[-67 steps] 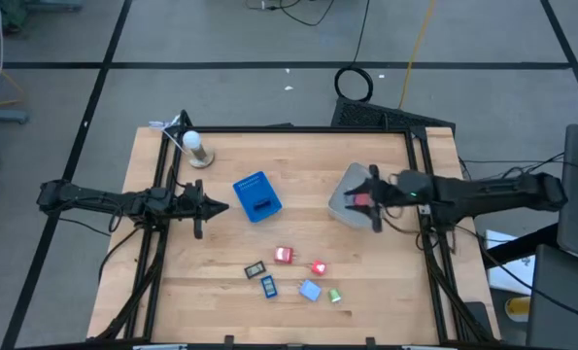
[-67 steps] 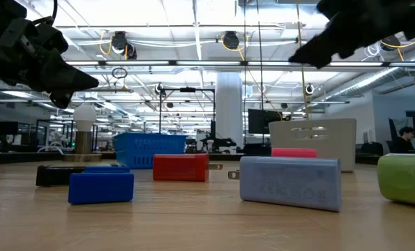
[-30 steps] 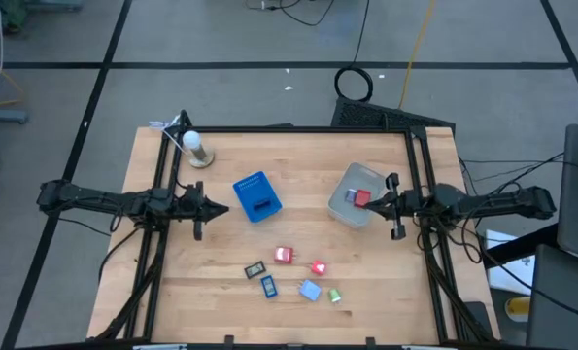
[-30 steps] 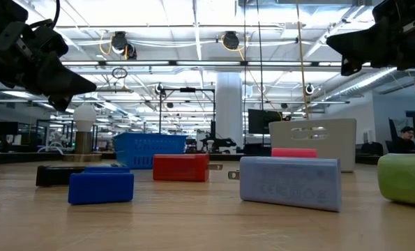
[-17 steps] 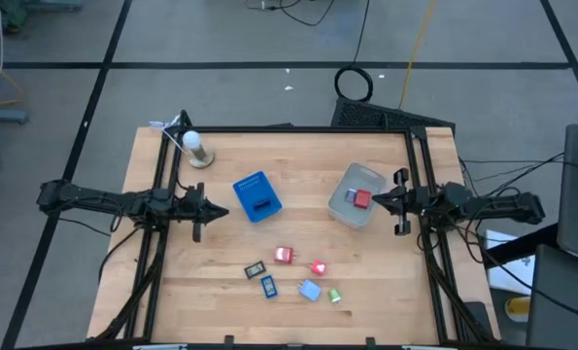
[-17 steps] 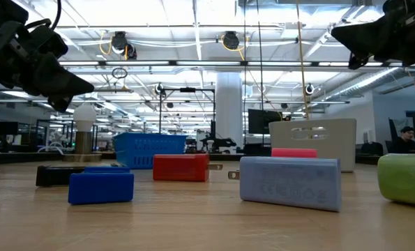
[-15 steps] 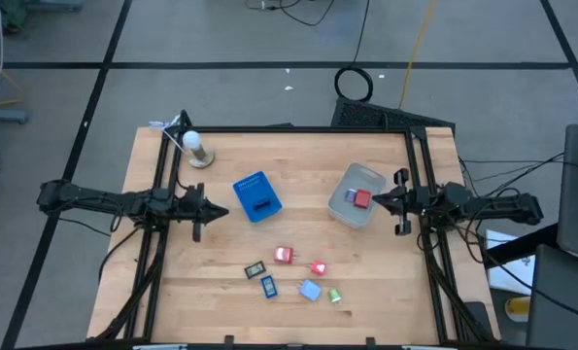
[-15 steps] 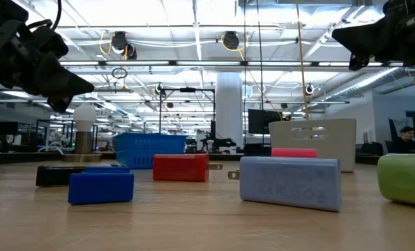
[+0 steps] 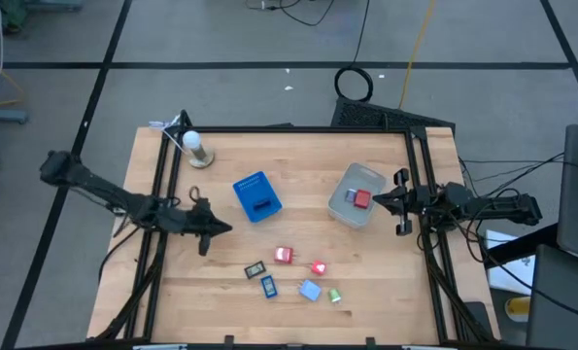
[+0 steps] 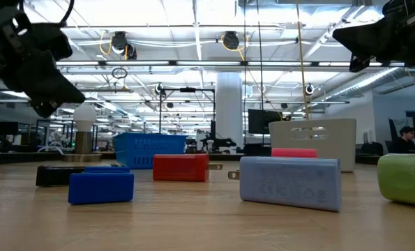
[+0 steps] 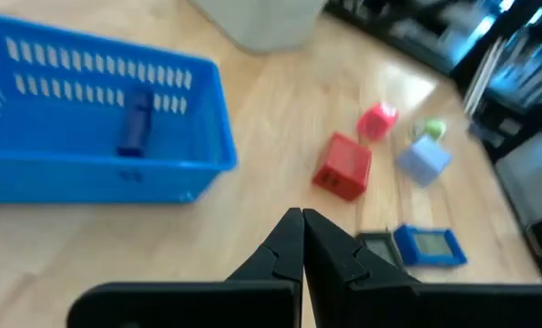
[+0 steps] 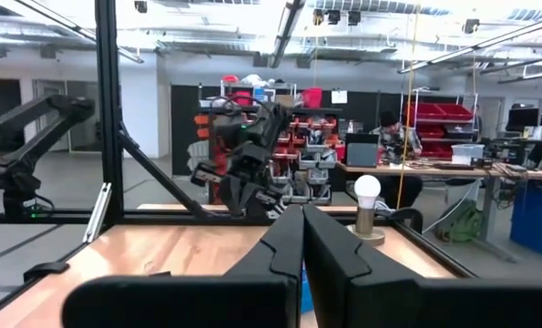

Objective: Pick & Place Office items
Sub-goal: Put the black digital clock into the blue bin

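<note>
Left gripper point(image 9: 223, 230) is shifted from its earlier spot toward the table's near side and the item cluster; right gripper point(image 9: 378, 200) is unchanged since 0.5 s ago. Left fingers point(image 11: 289, 246) are pressed together, nothing held. Ahead of them: red block point(image 11: 342, 166), red clip point(image 11: 376, 119), green piece point(image 11: 431, 130), light blue block point(image 11: 425, 158), dark blue piece point(image 11: 427, 245), black piece point(image 11: 375, 245). Blue tray point(image 9: 256, 196) is seen just beside the tip. Right gripper is closed and empty, parked just beside the clear tub point(image 9: 343, 206), in which a red item point(image 9: 360, 199) is lying.
</note>
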Available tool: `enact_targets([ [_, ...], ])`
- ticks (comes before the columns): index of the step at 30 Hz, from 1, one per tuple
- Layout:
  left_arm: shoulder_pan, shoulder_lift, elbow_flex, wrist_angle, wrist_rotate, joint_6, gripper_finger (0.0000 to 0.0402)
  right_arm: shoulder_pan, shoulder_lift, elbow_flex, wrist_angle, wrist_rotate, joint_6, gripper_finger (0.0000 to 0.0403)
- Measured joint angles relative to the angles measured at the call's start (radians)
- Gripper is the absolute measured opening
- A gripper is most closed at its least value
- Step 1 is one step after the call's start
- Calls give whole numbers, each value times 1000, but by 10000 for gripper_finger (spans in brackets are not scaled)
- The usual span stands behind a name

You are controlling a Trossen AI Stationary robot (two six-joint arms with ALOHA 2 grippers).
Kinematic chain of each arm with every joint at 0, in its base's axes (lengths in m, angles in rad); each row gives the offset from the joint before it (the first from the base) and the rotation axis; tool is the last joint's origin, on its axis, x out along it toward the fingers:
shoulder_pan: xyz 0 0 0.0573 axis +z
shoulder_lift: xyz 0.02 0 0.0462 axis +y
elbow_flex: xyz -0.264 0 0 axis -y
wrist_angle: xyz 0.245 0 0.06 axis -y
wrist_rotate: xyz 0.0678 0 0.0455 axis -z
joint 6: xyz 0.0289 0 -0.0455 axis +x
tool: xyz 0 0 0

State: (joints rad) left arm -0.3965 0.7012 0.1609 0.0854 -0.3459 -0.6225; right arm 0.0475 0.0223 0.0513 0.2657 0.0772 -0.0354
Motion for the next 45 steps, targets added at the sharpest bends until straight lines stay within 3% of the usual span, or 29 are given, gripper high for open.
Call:
enact_targets([
  [6, -147, 358, 265, -83, -108, -33, 3, 0, 3, 0, -5, 0, 16, 1],
  [11, -163, 618, 518, -325, -108, -62, 28, 0, 23, 0, -7, -3, 16, 1],
  [14, -163, 746, 639, -469, -93, -96, 57, 0, 30, 0, -11, -3, 16, 1],
  [19, -161, 892, 773, -537, 23, -214, 136, 0, 34, 0, -8, -2, -8, 1],
  [26, -150, 1016, 869, -641, 119, -301, 270, 0, 34, 6, 2, -1, -60, 1],
  [32, -119, 1072, 883, -668, 114, -264, 340, 0, 34, 6, 14, 0, -99, 1],
  [38, -102, 1101, 882, -646, 158, -202, 355, 0, 34, 6, 14, 0, -112, 1],
  [45, -86, 1108, 882, -658, 156, -129, 326, 0, 34, 6, 14, 0, -109, 1],
])
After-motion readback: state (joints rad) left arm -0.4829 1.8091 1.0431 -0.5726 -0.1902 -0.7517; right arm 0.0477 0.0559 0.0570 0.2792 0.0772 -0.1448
